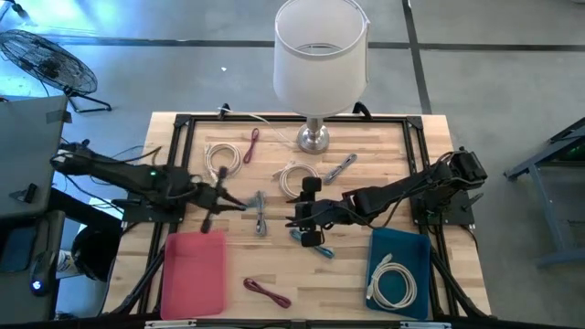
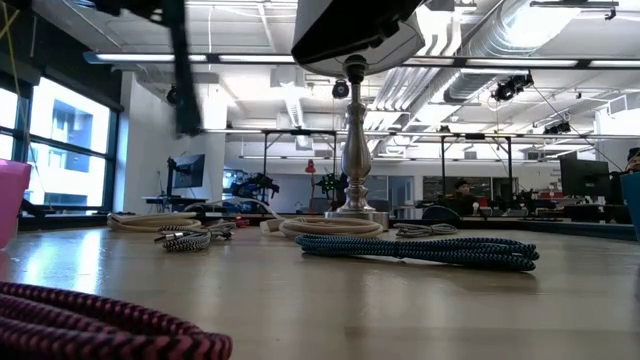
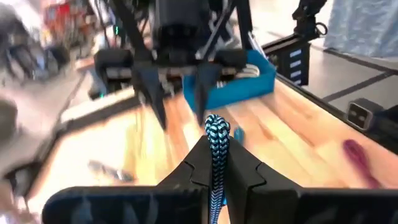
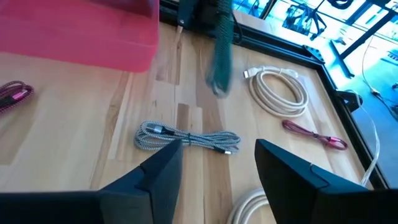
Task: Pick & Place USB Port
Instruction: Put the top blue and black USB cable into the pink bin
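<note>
My left gripper [image 1: 222, 198] hovers just past the far edge of the pink bin [image 1: 194, 270] and is shut on a blue-and-black braided cable [image 3: 216, 134]. In the right wrist view that cable [image 4: 219, 53] hangs blurred beside the pink bin [image 4: 81, 28]. My right gripper [image 1: 297, 219] is open at mid-table, above the grey braided cable [image 4: 186, 138]. A second blue cable [image 1: 316, 243] lies on the table by it and also shows in the low view [image 2: 420, 249]. The blue bin [image 1: 399, 267] holds a white cable. My left gripper pinches the blue-and-black cable between its two fingers, near one end. That short end [image 3: 217, 124] sticks out past the fingertips. The rest [image 4: 217, 68] hangs below the gripper, lifted clear of the table.
A lamp with a white shade [image 1: 320, 55] stands at the far middle on a metal base [image 1: 313, 139]. White coils [image 1: 219, 157], [image 1: 294, 174], red cables [image 1: 252, 144], [image 1: 267, 292] and a grey cable [image 1: 260, 215] lie about the table. A black frame edges it.
</note>
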Available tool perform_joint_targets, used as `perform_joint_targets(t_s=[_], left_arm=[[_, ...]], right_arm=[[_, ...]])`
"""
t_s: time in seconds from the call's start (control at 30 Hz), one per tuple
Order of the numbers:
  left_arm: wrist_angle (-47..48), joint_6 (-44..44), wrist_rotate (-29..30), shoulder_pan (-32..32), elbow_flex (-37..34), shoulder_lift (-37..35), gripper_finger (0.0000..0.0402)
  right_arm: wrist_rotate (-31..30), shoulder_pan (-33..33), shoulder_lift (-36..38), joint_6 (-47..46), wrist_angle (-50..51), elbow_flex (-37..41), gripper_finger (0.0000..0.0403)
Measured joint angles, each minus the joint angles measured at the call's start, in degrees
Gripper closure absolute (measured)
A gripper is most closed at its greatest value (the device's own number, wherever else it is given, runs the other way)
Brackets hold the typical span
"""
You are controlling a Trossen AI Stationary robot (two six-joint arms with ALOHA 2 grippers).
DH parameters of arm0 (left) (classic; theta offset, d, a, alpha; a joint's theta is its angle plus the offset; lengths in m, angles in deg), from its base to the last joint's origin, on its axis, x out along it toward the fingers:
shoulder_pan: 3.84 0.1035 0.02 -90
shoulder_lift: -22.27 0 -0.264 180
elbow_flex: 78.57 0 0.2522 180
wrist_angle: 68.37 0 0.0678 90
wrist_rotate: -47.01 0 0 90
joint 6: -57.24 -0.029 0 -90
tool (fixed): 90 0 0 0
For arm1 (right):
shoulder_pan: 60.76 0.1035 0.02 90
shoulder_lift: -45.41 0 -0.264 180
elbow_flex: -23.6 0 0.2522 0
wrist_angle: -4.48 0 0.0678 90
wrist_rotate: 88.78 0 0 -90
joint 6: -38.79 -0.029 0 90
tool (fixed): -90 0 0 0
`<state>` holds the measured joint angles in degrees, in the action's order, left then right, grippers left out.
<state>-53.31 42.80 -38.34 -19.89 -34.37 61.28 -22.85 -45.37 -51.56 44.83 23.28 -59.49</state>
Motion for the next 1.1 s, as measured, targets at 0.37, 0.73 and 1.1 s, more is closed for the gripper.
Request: perform_joint_targets(t_s=[0.37,0.73,1.1], left_arm=[[9.87,18.1,19.63,-22.14,0.67,-0.46,0.0392],[29.87,23.05,35.95,-40.74,16.79,8.11,0.0392],[49.81,34.67,25.99,-46.26,27.79,23.17,0.0392]], right_arm=[[-2.1,-0.35,0.0,0.37,1.0,-0.01,0.0208],[1.05,-1.17,0.0,-2.84,4.13,0.01,0.0208],[2.11,-1.17,-0.01,-3.08,3.61,0.05,0.0208]])
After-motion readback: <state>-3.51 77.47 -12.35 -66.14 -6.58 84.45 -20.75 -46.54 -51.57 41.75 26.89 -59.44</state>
